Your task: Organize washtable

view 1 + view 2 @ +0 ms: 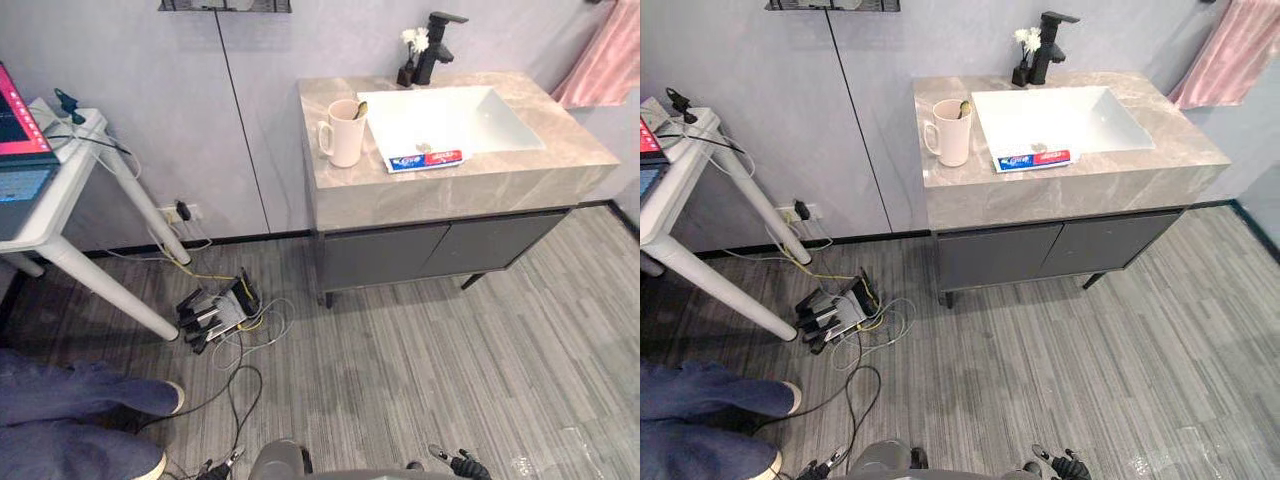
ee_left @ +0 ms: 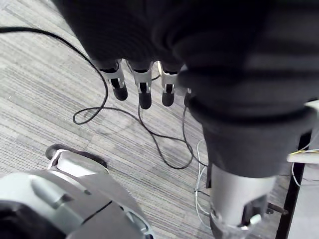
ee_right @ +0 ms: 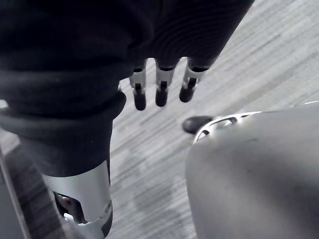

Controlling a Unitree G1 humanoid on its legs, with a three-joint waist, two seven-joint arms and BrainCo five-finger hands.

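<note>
The washtable (image 1: 470, 185) has a marble top on a dark cabinet and stands against the far wall. Its white sink basin (image 1: 455, 115) is set into the top. A cream mug (image 1: 345, 133) with a toothbrush in it stands left of the basin. A toothpaste tube (image 1: 425, 160) lies on the basin's front rim. A black faucet (image 1: 438, 45) and a small vase of white flowers (image 1: 411, 55) are at the back. My left hand (image 2: 144, 92) hangs low over the floor, fingers straight and holding nothing. My right hand (image 3: 160, 89) hangs the same way, far from the washtable.
A white desk (image 1: 60, 215) with a laptop (image 1: 20, 140) stands at the left. A router with tangled cables (image 1: 215, 310) lies on the floor beside it. A person's legs (image 1: 70, 415) show at the lower left. A pink towel (image 1: 605, 60) hangs at the upper right.
</note>
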